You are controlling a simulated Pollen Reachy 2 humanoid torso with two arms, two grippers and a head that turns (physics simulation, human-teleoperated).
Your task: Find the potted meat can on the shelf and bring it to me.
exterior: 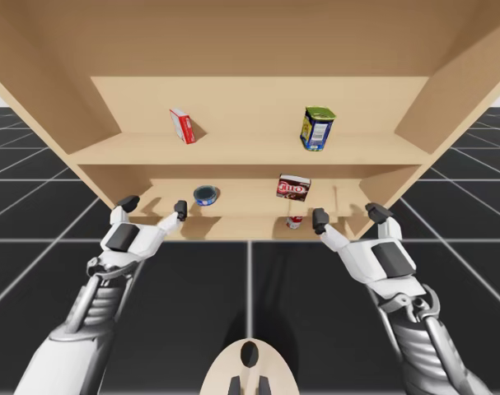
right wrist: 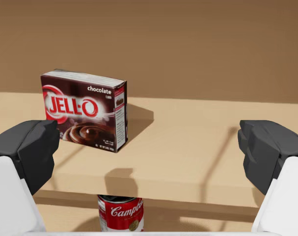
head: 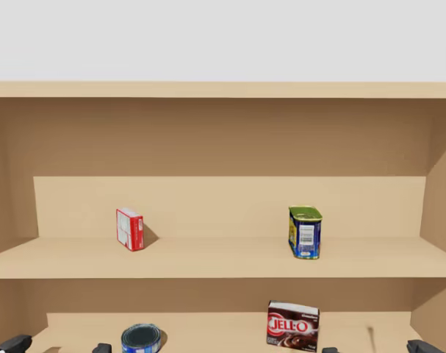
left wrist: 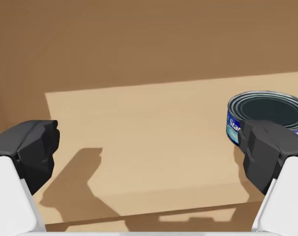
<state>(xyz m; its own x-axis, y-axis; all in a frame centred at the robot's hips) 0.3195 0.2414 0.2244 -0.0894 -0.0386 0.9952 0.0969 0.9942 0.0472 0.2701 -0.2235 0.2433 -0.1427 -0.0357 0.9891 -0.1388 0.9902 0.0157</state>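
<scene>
Two grippers hang in front of the tan wooden shelf (exterior: 250, 152), each with its fingers spread wide and nothing between them. My right gripper (right wrist: 149, 150) is just short of the dark brown cardboard pudding box (right wrist: 85, 110) and a little to its right, while my left gripper (left wrist: 151, 150) is well to that box's left. Directly below the box, one board down, stands a red-and-white cylindrical soup can (right wrist: 120, 214). On the box's own board, off to its left, sits a flat round blue tin (left wrist: 266, 110), partly hidden by one finger of my left gripper. One board above the box and far to its left stands a small red-and-white carton (head: 129, 229). On that same upper board, slightly to the box's right, the blue-and-yellow oblong potted meat can (head: 305, 232) with a green top stands upright, well apart from both grippers. I judge the search finished and the reach not yet begun. The next move calls for my right arm, the nearer one, to rise a full board above the box, go in level with fingers apart, and straddle the can's narrow sides before closing.
</scene>
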